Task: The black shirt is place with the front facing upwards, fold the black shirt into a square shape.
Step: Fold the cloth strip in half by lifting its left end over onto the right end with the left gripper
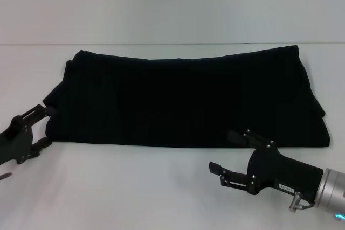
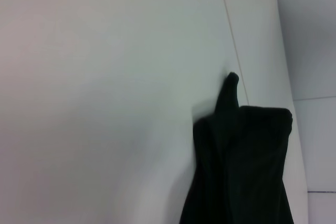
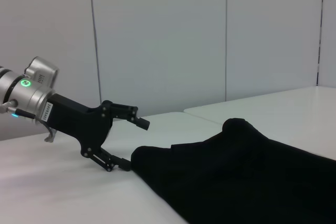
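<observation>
- We read no print on the black shirt point(image 1: 186, 100); only plain black cloth shows. A small white label on the body of the right tool point(image 1: 225, 174) is too small to read.
- The black shirt lies flat on the white counter point(image 1: 135, 187) as a wide folded band in the middle of the head view. Its long axis runs from the left of the frame to the right, with one long edge toward the top of the frame and the other toward the bottom.
- The left tool point(image 1: 44, 126) sits at the lower left of the head view, its fingers spread wide on either side of the shirt's left end.
- In the right wrist view, the left tool point(image 3: 134, 145) has one finger above the cloth edge and one at counter level.
- The right tool sits at the lower right of the head view, fingers wide apart and holding nothing, just beside the shirt's near long edge.
</observation>
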